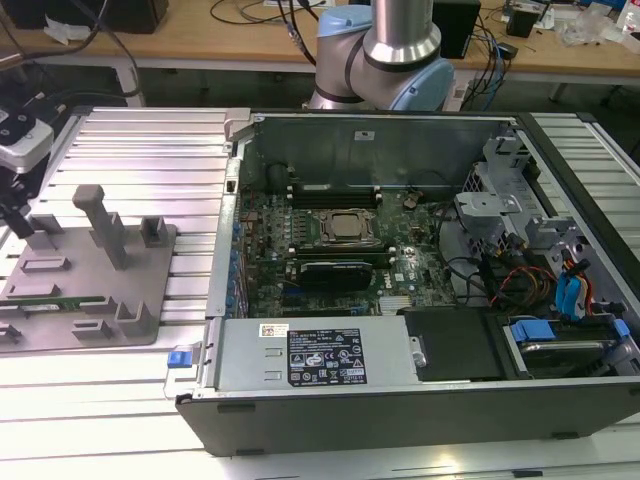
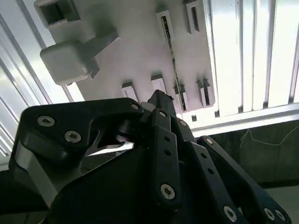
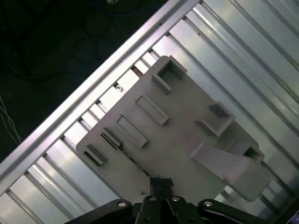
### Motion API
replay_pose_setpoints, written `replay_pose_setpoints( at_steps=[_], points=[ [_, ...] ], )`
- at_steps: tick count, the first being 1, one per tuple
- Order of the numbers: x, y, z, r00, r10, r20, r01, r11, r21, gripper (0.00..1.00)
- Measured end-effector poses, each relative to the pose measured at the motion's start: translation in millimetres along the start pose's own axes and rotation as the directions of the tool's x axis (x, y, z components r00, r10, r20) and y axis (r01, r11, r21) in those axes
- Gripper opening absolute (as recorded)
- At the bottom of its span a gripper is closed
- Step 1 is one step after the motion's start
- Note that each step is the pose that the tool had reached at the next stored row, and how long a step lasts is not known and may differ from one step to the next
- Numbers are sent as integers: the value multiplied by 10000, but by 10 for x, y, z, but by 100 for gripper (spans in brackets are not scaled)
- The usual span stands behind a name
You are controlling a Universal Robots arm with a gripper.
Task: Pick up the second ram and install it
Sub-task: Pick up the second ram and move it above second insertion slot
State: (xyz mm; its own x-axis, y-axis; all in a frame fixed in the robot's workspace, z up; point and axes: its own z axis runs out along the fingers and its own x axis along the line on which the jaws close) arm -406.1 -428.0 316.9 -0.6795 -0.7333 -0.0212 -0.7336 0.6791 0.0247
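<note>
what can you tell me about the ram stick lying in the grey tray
The second ram is a thin, narrow green board, apparently standing on its long edge in the grey tray, its ends in small slotted blocks. It lies at the exterior view's left, outside the computer case, with nothing gripping it.

In grey tray (image 1: 75, 277) lies second ram (image 1: 62, 299); open computer case (image 1: 400, 415) just beside.

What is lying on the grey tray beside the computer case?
The second ram lies in a slot of the tray. In the first wrist view, the gripper covers part of the tray.
</note>
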Motion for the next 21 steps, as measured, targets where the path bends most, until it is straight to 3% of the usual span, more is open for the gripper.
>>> replay_pose_setpoints(
  at_steps=[2, 4, 6, 9, 10, 12, 14, 16, 17, 18, 19, 20, 21],
  points=[
    [0, 0, 9, 9958, -919, -31, 919, 9958, -13, 8],
    [1, 0, 23, 9851, -1718, -50, 1718, 9851, -31, 8],
    [1, -1, 32, 9775, -2108, -58, 2108, 9775, -41, 8],
    [1, -1, 48, 9615, -2747, -70, 2747, 9615, -59, 8],
    [1, -1, 56, 9522, -3055, -75, 3054, 9522, -67, 8],
    [1, -2, 66, 9398, -3416, -82, 3416, 9398, -78, 8],
    [2, -2, 83, 9159, -4012, -92, 4011, 9160, -97, 8],
    [2, -2, 102, 8890, -4578, -100, 4577, 8890, -115, 8],
    [2, -3, 110, 8785, -4775, -102, 4774, 8786, -122, 8],
    [2, -3, 120, 8635, -5042, -105, 5041, 8636, -132, 8],
    [3, -3, 131, 8457, -5335, -110, 5333, 8458, -142, 8],
    [3, -4, 145, 8220, -5694, -114, 5693, 8220, -156, 8],
    [3, -4, 160, 7917, -6108, -127, 6106, 7917, -173, 8]
  ],
)
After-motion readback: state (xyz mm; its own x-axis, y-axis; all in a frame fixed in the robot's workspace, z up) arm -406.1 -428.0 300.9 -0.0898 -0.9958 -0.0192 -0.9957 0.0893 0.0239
